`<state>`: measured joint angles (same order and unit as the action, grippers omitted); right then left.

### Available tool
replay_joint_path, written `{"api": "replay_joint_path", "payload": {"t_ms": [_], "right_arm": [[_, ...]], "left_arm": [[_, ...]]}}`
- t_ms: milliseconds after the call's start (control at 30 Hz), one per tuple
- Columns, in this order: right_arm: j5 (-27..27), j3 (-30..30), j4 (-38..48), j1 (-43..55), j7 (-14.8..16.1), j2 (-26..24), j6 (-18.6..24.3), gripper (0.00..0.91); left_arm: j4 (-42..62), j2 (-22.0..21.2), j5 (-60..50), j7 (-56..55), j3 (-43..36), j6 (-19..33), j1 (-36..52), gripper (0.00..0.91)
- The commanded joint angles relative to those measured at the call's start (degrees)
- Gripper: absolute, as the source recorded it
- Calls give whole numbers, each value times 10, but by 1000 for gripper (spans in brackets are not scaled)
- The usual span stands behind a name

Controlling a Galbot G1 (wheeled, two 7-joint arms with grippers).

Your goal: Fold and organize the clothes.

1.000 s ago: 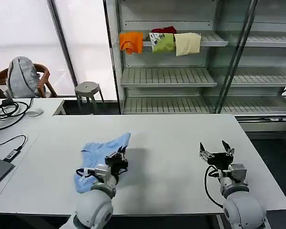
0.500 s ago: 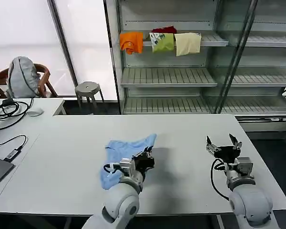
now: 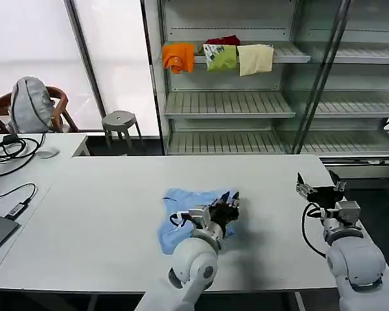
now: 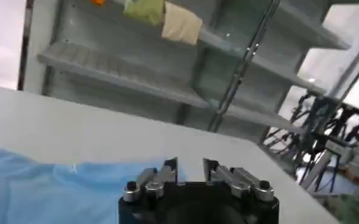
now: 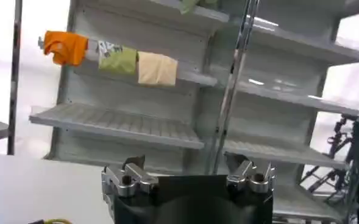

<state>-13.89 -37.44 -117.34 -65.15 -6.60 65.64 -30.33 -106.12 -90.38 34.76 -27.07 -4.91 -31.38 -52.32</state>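
The light blue T-shirt [image 3: 181, 217] lies crumpled on the white table [image 3: 84, 214], near the middle of its front half. My left gripper [image 3: 228, 207] sits at the shirt's right edge, well above the table. Its fingers are drawn close, shut on the fabric. In the left wrist view the blue T-shirt [image 4: 39, 182] spreads up to the left gripper [image 4: 191, 165], with a slim strip of table showing between the tips. My right gripper [image 3: 319, 189] hovers open over the table's right end, holding nothing. The right wrist view shows the right gripper [image 5: 184, 164] with jaws wide apart.
A shelf unit [image 3: 227, 103] stands behind the table, with orange [image 3: 179, 57], green [image 3: 222, 57] and cream [image 3: 255, 58] cloths on its upper shelf. A second table at the left carries cables [image 3: 10, 152]. A grey backpack [image 3: 27, 103] rests on a chair, and a stool [image 3: 119, 121] stands nearby.
My left gripper has slid to the right across the table and the T-shirt has come along with it. The right gripper has drifted right and slightly farther back.
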Motion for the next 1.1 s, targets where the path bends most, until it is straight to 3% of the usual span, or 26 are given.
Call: {"api": "replay_joint_path", "payload": {"t_ms": [33,100,200,267,333,367,500,633,1100], "right_arm": [[-5,-10,22,21,7,-22,13,907],[-3,-8,26,21,10,-22,23,907],[8,-5,36,19,21,-22,52,907],[16,-4,54,23,19,-18,62,907],[37,-4,70,25,21,-12,81,907],[43,-4,79,26,24,-7,99,907],[20,6,80,23,29,3,117,907],[10,25,84,29,28,6,122,907],[6,81,99,49,34,-3,131,907]], "left_arm": [[9,-32,45,30,18,63,41,907],[-7,-17,47,38,43,65,55,907],[-33,84,-73,132,99,98,38,907],[-35,167,-213,242,165,206,-2,907],[-29,226,-277,310,240,275,-39,907],[-22,262,-274,333,301,297,-70,907],[7,321,-194,364,389,321,-133,907],[30,318,-196,377,420,352,-158,907],[-15,262,-283,356,402,330,-138,907]]}}
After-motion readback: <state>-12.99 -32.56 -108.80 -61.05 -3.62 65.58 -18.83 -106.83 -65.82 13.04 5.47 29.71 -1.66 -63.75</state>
